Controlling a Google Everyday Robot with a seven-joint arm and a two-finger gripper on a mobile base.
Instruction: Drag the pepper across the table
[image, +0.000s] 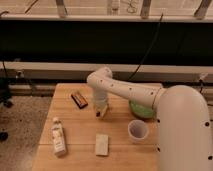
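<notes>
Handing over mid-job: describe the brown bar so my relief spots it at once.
Start at the table, then the gripper reaching down near its middle. Left of it in view, toward the far edge, lies the brown bar, the only dark thing; the bottle and packet nearer the front are pale.

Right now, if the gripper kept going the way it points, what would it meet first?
The gripper points down, so it would probably meet the wooden table first, though depth is unclear. The green item lies off that line, to one side.
</notes>
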